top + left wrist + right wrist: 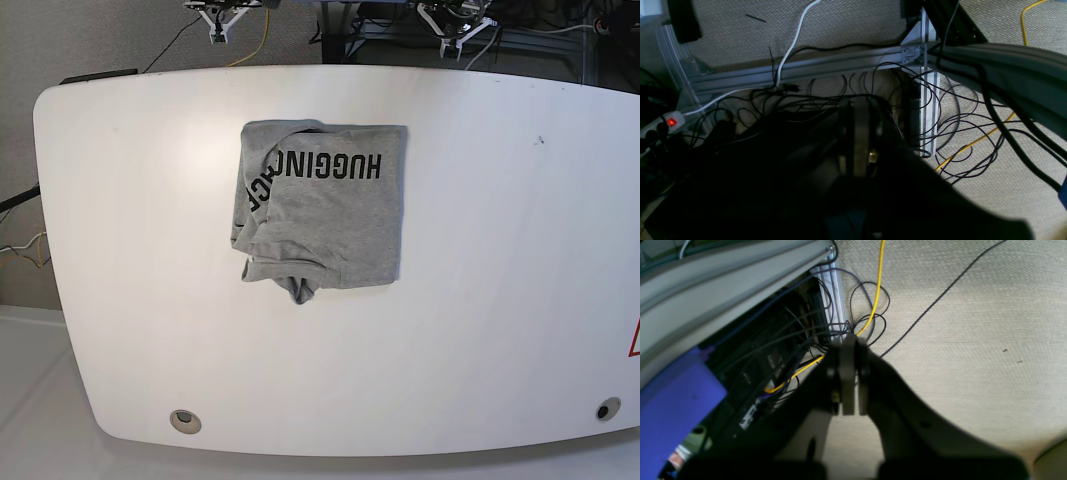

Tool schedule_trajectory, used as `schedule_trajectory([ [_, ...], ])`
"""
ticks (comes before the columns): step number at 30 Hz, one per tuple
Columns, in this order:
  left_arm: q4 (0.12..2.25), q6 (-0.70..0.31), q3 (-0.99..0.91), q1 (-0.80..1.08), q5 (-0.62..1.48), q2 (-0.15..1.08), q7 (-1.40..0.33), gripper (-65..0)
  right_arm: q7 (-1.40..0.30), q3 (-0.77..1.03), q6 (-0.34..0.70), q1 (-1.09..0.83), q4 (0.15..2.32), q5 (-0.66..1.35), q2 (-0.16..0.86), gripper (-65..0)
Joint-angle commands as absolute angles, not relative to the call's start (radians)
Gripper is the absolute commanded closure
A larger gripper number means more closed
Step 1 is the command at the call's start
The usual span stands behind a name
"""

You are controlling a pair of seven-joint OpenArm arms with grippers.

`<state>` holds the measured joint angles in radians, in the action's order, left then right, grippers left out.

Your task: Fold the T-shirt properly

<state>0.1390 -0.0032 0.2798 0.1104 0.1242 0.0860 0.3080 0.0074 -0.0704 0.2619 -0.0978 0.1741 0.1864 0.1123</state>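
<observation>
Base view, left to right: the white table (120,300) carries the grey T-shirt (325,215), folded into a rough rectangle a little left of the table's centre and toward its far edge, with black lettering reading "HUGGING" upside down along its far edge and a second strip of letters turned down its left side; a small bunch of fabric pokes out at the near left corner. Both arms are parked beyond the far edge, well apart from the shirt. Right wrist view: the right gripper (849,350) has its jaws pressed together on nothing, hanging above beige carpet (973,340) beside a yellow cable (877,290) and loose black cables. Left wrist view: the left gripper (860,110), dark and in shadow, is likewise closed and empty, above an aluminium frame rail (826,66), a white cable (793,43) and a power strip (670,122) with a lit red switch.
</observation>
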Motion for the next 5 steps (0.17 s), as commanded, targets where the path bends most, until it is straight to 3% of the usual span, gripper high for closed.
schedule_trajectory([
  [1, 0.142, -0.002, 0.278, 0.113, 0.127, 0.09, 0.318, -0.4, 0.012, -0.071, 0.268, -0.088, 0.174, 0.183, 0.11, 0.0],
  [5, 0.142, -0.002, 0.28, 0.111, 0.125, 0.09, 0.318, -0.4, 0.01, -0.071, 0.268, -0.087, 0.174, 0.185, 0.11, 0.0],
])
